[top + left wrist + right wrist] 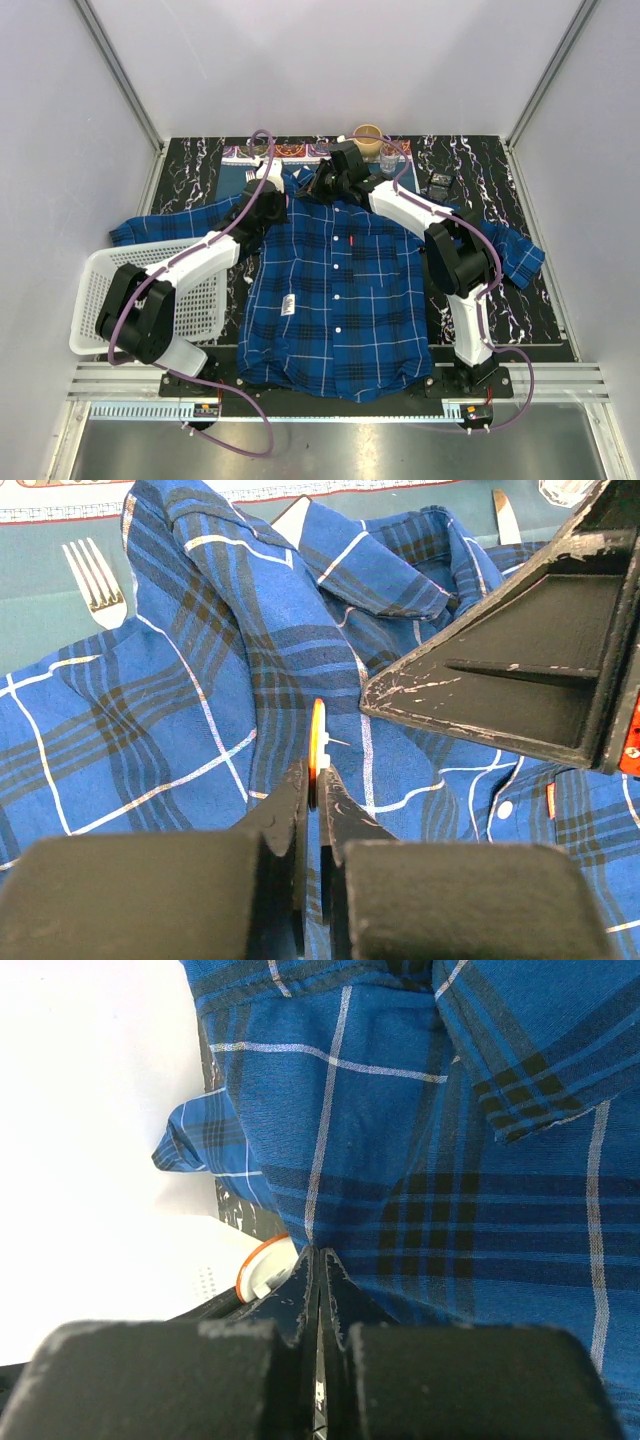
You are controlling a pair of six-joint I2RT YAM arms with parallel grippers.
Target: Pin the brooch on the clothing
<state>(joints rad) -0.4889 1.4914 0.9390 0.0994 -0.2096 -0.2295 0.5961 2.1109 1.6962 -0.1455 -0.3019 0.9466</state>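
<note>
Pinching: left fingers one brooch, right fingers one shirt.

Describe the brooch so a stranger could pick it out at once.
Start at the blue plaid shirt lying spread out, and go to its collar end. There the left gripper pinches a small thin disc edge-on in its jaws, the brooch. Its orange rim sets it apart from the white buttons.

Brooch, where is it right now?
In the left wrist view, the brooch sits mid-frame, pinched edge-on by the left gripper, just above the plaid shirt below its collar.
</note>
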